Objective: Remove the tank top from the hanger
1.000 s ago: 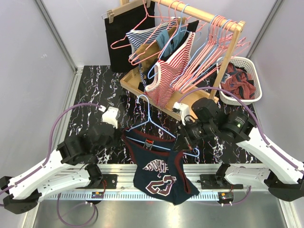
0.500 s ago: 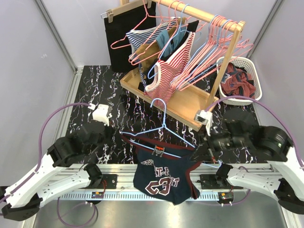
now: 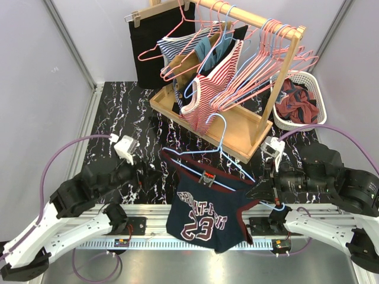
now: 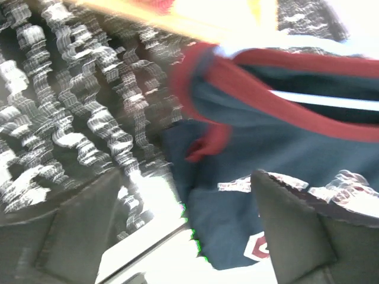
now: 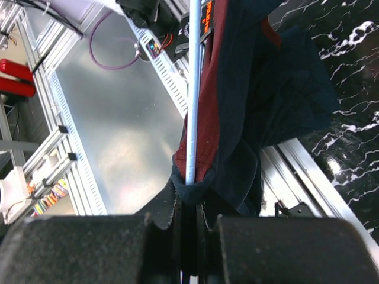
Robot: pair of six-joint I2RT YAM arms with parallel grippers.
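Over on the left, the left pincer (image 3: 153, 175) is sitting back from the garment, fingers spread wide with nothing between them; a second ago it was tucked right up against the left shoulder strap. Coming to the middle, the navy-blue sleeveless tank top with red trim and a white 23 (image 3: 204, 213) is hanging between the arms at the near edge of the black marbled table (image 3: 118, 112), its hem spilling past that edge. It is riding further right than it was. It is looking bunched at the neckline, and the straps are seemingly looping the pale-blue wire hanger (image 5: 192, 89), whose hook is now tipping toward the wooden clothes rack (image 3: 237, 127). On the right, the right pincer (image 3: 265, 190) is clamping the hanger's end together with a fold of strap, having dragged the lot rightward. I'm reading this as repositioning: the garment is not coming off yet.
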